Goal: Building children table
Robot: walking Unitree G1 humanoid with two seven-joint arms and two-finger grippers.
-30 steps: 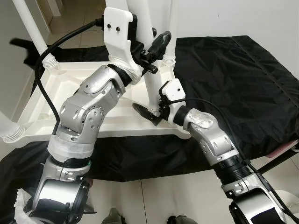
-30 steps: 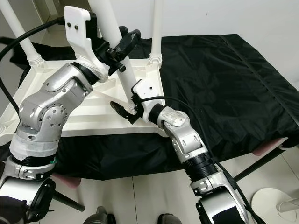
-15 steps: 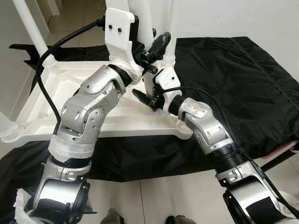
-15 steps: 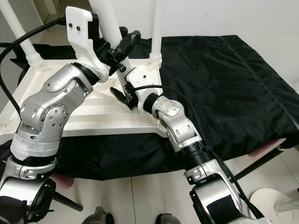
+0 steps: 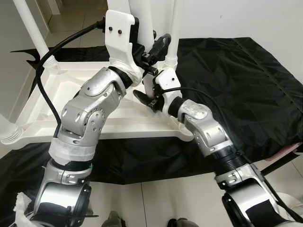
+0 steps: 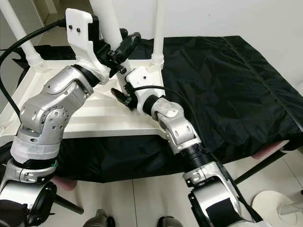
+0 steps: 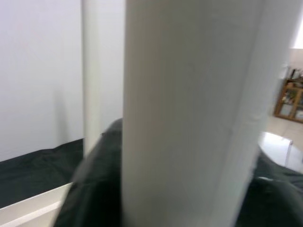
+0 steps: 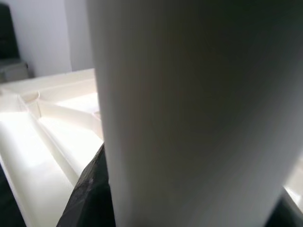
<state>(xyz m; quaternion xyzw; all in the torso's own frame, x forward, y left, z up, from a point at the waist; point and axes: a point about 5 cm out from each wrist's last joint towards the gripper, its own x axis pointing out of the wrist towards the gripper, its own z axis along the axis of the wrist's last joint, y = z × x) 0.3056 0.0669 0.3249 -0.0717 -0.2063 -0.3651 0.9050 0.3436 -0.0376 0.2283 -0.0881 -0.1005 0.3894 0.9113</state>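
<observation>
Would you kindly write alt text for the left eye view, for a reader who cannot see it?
Both end effectors hold one white plastic table leg, the left end effector above the right end effector. The leg rises from the upside-down white plastic tabletop, which lies on a black fabric sheet.

White wall [image 5: 246, 16], pale tiled floor [image 5: 161, 198], black cloth-covered surface [image 5: 246, 80]

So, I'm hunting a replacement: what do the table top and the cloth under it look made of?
The upturned table top looks like moulded white plastic: glossy, with ribs cast in. The black cloth looks like a thin synthetic weave, creased with a faint sheen; the exact fibre is unclear.
</observation>
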